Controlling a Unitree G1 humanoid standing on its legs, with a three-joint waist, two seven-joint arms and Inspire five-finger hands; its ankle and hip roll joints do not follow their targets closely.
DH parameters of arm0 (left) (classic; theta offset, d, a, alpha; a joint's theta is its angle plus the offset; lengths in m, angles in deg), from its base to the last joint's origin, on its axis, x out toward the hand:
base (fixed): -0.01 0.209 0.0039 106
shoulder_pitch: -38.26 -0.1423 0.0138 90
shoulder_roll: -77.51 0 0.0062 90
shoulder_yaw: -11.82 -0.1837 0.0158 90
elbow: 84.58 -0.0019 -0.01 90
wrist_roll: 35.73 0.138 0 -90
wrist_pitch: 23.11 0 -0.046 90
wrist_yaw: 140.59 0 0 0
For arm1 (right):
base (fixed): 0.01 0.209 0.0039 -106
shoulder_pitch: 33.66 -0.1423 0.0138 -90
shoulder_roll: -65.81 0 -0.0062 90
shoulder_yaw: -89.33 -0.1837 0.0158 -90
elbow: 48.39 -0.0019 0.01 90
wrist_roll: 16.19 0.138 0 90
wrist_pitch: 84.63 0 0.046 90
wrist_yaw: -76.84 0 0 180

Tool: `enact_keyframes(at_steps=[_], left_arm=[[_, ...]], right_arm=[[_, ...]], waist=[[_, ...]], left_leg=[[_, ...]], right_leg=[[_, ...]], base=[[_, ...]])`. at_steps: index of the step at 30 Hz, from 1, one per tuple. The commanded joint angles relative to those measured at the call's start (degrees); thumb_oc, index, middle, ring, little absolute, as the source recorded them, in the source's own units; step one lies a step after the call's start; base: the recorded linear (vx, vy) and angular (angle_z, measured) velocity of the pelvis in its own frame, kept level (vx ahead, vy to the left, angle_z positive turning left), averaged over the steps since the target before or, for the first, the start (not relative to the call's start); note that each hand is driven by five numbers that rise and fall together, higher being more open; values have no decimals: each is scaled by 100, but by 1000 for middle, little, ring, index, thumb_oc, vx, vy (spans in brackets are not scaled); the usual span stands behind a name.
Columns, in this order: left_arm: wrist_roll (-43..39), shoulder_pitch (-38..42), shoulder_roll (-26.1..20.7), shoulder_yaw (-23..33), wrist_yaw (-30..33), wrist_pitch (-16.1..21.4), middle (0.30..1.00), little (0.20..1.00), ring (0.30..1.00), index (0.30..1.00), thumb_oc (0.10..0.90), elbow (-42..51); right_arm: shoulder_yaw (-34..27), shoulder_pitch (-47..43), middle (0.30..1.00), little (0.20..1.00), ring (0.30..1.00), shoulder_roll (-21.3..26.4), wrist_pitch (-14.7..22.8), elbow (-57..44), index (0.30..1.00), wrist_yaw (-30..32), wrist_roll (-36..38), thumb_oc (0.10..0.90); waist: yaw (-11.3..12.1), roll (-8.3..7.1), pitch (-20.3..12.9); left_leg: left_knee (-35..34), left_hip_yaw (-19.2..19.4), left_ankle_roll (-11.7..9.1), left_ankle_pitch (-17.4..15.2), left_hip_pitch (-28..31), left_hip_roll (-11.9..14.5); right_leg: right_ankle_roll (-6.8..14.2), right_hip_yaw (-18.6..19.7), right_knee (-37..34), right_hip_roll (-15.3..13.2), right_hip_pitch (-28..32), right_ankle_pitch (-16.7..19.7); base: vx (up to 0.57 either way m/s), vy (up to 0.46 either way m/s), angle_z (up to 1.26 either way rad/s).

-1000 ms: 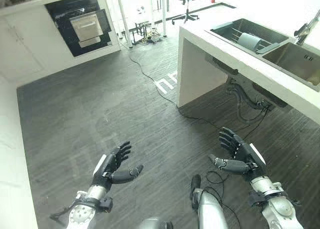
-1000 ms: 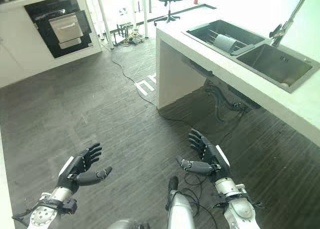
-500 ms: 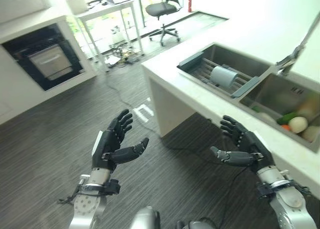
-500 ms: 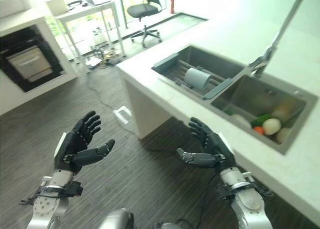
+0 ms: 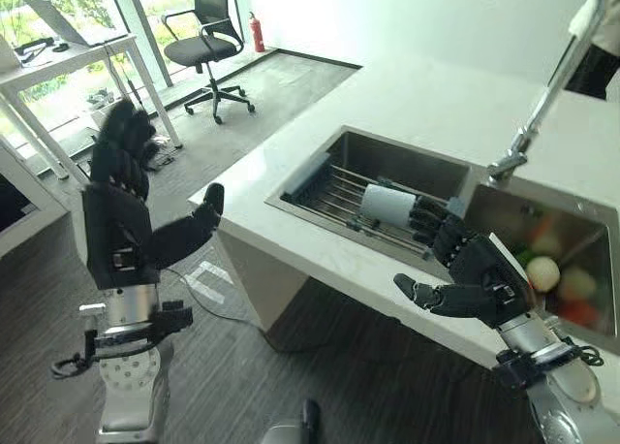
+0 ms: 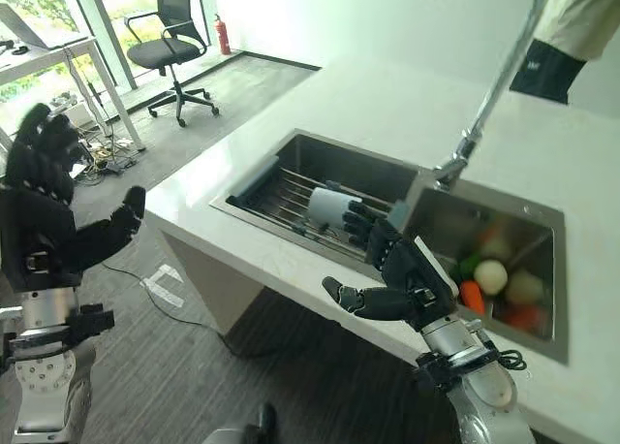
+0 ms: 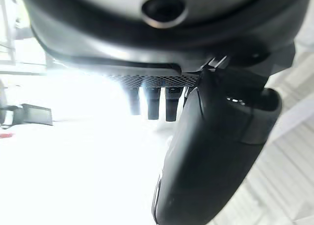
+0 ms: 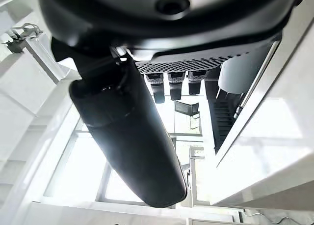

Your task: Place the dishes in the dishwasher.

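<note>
Two hands hovering, fingers spread, grasping nothing: left hand (image 5: 121, 226) at 9 o'clock, right hand (image 5: 480, 274) at 4 o'clock. White cup (image 5: 387, 205) lying on sink rack (image 5: 334, 192), centre.

Bright daylight, coming in thru windows (image 5: 58, 8) at far left behind office chair (image 5: 208, 39). White table (image 5: 417, 105) near blown out, glare w/ little surface detail. Soft shadow under table edge onto dark floor (image 5: 223, 366). Sink (image 6: 349, 187) interior darker, still readable. Left wrist view heavily overexposed, background washed to white; left hand (image 7: 206, 151) close, dark, blurred. Right wrist view backlit, right hand (image 8: 132, 136) in silhouette, out of focus.
</note>
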Motion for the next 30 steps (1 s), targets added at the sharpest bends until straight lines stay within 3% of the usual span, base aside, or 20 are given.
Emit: enact_keyframes(at_steps=[1,2,4,6,7,9,11,14,17,19,25,26,27,30], left_arm=[[-57,-125,-226,69,-267,318,900,900,900,900,800,644],[-70,-128,-231,76,-279,315,900,900,900,900,800,648],[-216,-126,-188,103,-295,316,900,900,900,900,800,789],[-175,-171,-135,114,-258,352,900,900,900,900,800,923],[-70,-158,-119,96,-147,352,900,900,900,900,800,977],[-67,-127,-173,114,-9,324,900,900,900,900,800,1094],[-122,-133,-189,168,-80,306,900,900,900,900,800,1093],[25,-213,-227,255,121,264,900,900,900,900,800,1095],[-195,-274,-236,239,94,227,900,900,900,900,800,1017],[-343,-266,-185,127,-6,154,900,900,900,900,800,1019],[-825,-90,-122,-234,-487,-116,900,900,900,900,800,1035],[-805,-60,-131,-288,-495,-103,900,900,900,900,800,1043],[-829,-53,-129,-328,-508,-73,900,900,900,900,800,1087],[-795,-92,-54,-416,-575,7,900,900,900,900,800,1161]], right_arm=[[-244,-546,900,900,900,-157,612,-268,900,332,358,800],[-240,-545,900,900,900,-164,611,-271,900,336,350,800],[-162,-527,900,900,900,-265,664,-276,900,428,137,800],[-92,-554,900,900,900,-311,657,-256,900,443,124,800],[-39,-623,900,900,900,-323,633,-231,900,438,120,800],[-8,-754,900,900,900,-226,603,-167,900,566,167,800],[-90,-825,900,900,900,-184,536,-142,900,625,236,800],[-141,-891,900,900,900,-149,636,-78,900,767,359,800],[-158,-778,900,900,900,-187,719,-75,900,879,311,800],[-115,-771,900,900,900,-230,707,-88,900,1082,142,800],[-22,-985,900,900,900,-201,653,-10,900,1512,-98,800],[-51,-960,900,900,900,-164,646,-9,900,1518,-89,800],[-106,-899,900,900,900,-97,656,-28,900,1504,-84,800],[-200,-837,900,900,900,57,666,-49,900,1431,-121,800]], waist=[[77,175,-418],[79,172,-413],[44,253,-406],[-13,346,-287],[-9,375,-235],[40,396,-111],[77,379,-39],[97,278,79],[-10,222,113],[-59,203,99],[-165,253,52],[-208,246,35],[-197,217,45],[-129,102,204]], left_leg=[[-107,-464,-445,-980,423,384],[-107,-461,-433,-978,429,379],[-107,-566,-292,-1029,565,232],[-107,-554,-227,-1083,745,201],[-107,-451,-235,-1110,800,242],[-107,-191,-309,-1106,850,318],[-107,-16,-345,-1163,939,360],[-107,393,-379,-1328,1134,422],[-107,528,-302,-1419,1215,408],[-107,572,-286,-1473,1279,381],[-107,830,-290,-1564,1594,327],[-107,970,-370,-1460,1699,323],[-107,1053,-560,-839,1793,316],[287,920,-859,-71,1472,318]], right_leg=[[163,27,-83,293,-368,1019],[172,31,-83,288,-364,1028],[147,-8,-83,324,-263,1781],[95,-153,595,369,-677,2132],[51,-380,759,358,-925,2134],[-70,-909,406,571,-1128,1715],[-79,-1347,-35,629,-1131,1712],[-72,-1831,-83,400,-1456,1558],[-35,-1528,-83,460,-1506,1521],[-100,-1328,-83,548,-1540,1281],[-214,-1177,-83,607,-1504,1144],[-260,-1136,-83,591,-1478,1102],[-323,-1067,-83,545,-1394,1025],[-462,-835,-83,395,-1197,917]], base=[[203,313,27],[172,262,13],[169,284,-2],[75,255,-18],[39,235,-29],[30,86,-70],[30,-48,-96],[-7,-90,-51],[84,-168,-67],[99,-203,8],[110,-160,0],[134,-96,-14],[123,-92,-16],[73,-28,-21]])
